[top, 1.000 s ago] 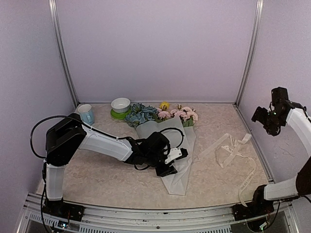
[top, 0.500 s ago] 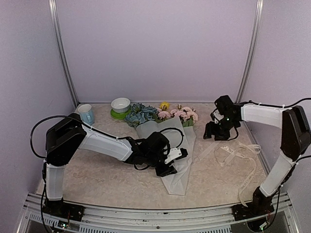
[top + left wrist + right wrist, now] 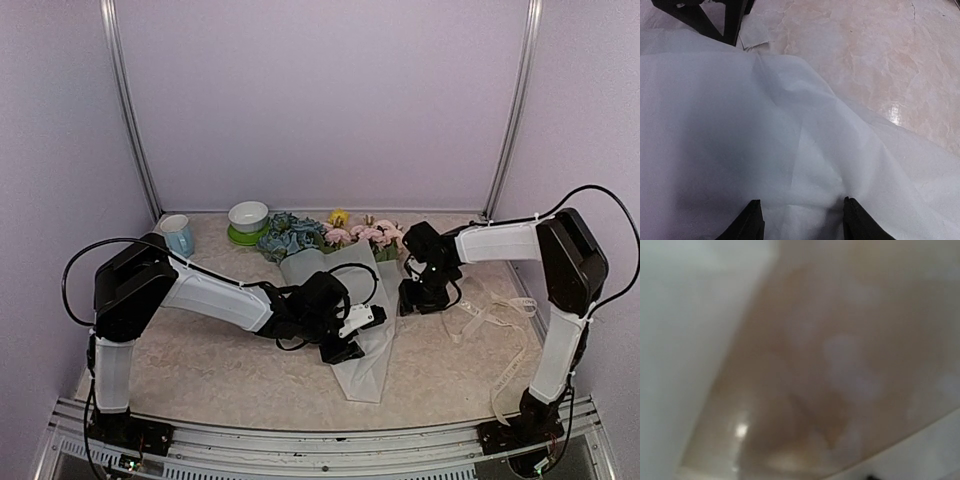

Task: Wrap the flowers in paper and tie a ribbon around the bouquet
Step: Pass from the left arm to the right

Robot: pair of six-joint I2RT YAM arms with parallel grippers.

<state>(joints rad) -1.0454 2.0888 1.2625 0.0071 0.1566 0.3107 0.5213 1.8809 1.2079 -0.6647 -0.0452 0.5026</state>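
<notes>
Bouquet [image 3: 340, 270] is lying in the middle of the table [image 3: 200, 370], blooms pointing away from the arms. Paper [image 3: 765, 125] is looking thin, soft and quick to crease, so it is probably best pressed at the narrow waist, not pinched by an edge. Left hand [image 3: 802, 222] is resting there, fingers [image 3: 751, 222] standing apart. Right hand [image 3: 412, 296] is down at the table beside the bouquet; its spread cannot be told. Ribbon [image 3: 490, 318] is lying limp to the right, lettering unreadable.

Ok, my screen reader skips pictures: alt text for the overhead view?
A bouquet in a white paper cone lies at centre, the left gripper down on the paper, the right gripper low beside its right edge. A loose ribbon trails to the right; a cup and bowl stand at the back.
</notes>
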